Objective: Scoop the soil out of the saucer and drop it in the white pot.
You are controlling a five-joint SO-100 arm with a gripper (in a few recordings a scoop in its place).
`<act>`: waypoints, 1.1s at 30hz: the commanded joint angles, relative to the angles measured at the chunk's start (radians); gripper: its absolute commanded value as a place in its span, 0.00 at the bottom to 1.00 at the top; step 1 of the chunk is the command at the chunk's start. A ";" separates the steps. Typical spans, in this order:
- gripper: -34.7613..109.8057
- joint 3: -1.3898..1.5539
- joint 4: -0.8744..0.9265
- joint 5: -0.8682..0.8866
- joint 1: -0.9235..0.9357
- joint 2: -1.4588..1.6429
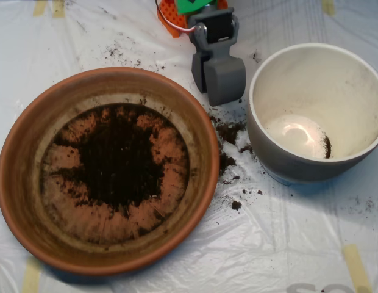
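One saucer (18,183) and one white pot (299,165) are in the overhead view, both on a counter (177,268) covered in crinkled clear plastic sheet held by strips of yellowish tape (355,265).

The arm behind the gripper is cut off by the top edge, leaving a bit of orange and green frame (177,12) and a red wire. Seen from above, the grey jaws are slightly open, hanging over the counter; whether they hold any soil cannot be told, since the shells hide their inside. The saucer's left rim nearly meets the picture edge.

The saucer lies below and to the left of the jaws. In it the soil (119,162) forms a dark patch in the middle, with thin crumbs spread around it over the pale-stained bottom. The white pot stands to the right of the jaws and slightly below them, close by but apart. Its inside is nearly bare: a small dark smear of earth (327,146) sits on the bottom by the right wall. Spilled crumbs (228,131) lie on the plastic just below the jaws, between saucer and pot, and a few more dust the sheet to the upper left.
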 commanded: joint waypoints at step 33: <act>0.48 -0.517 -0.212 0.041 0.388 -0.684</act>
